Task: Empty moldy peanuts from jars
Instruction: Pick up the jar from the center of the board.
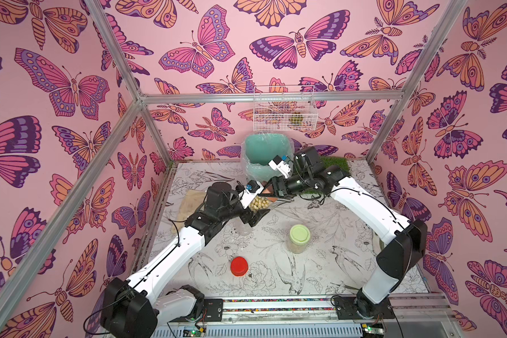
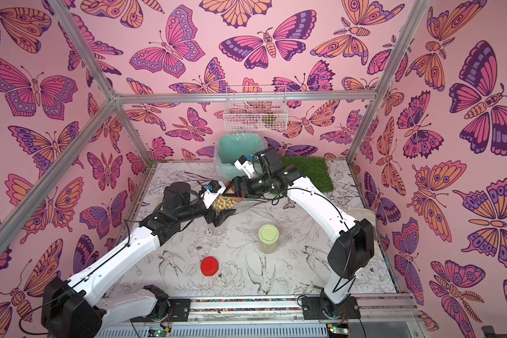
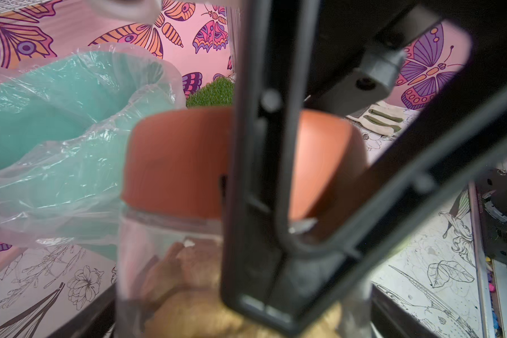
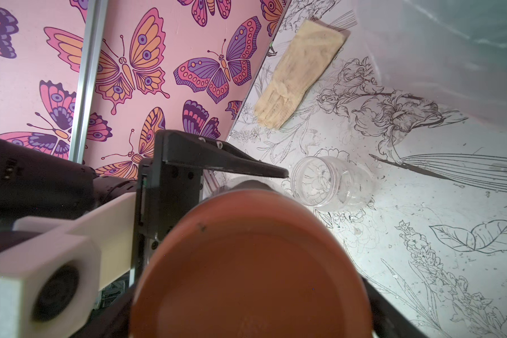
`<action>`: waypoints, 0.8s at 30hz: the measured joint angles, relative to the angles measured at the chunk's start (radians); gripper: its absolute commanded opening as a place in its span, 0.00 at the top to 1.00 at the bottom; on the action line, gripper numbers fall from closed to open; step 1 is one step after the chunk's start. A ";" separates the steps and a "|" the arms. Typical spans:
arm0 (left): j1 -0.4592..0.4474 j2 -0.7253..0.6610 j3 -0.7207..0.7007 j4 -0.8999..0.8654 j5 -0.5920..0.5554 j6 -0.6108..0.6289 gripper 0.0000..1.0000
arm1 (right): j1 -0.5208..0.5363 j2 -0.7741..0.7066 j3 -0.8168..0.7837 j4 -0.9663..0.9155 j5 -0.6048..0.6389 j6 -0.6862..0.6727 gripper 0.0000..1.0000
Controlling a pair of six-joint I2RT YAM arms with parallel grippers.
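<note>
A clear jar of moldy peanuts [image 1: 259, 202] [image 2: 223, 202] hangs tilted above the table in front of the teal bin. My right gripper [image 1: 271, 190] is shut on its brown lid [image 3: 182, 158] [image 4: 246, 263], its fingers across the lid's sides. My left gripper [image 1: 253, 208] stands open around the jar body, with a gap between each finger [image 3: 79, 319] and the clear wall. A second jar with a light green lid [image 1: 299, 238] [image 2: 267, 238] stands upright mid-table with nuts inside. An empty lidless jar [image 4: 331, 184] stands below the left gripper. A red lid [image 1: 239, 265] lies alone at the front.
The teal bin [image 1: 261, 152] with its clear liner stands at the back centre, close behind both grippers. A beige glove [image 4: 299, 73] lies at the left wall. A green grass mat [image 2: 313, 172] covers the back right. A white wire basket [image 1: 284, 111] hangs on the back wall.
</note>
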 measured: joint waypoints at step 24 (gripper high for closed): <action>0.002 0.000 -0.005 0.008 0.001 -0.027 0.09 | -0.005 -0.014 -0.015 0.014 -0.017 0.000 1.00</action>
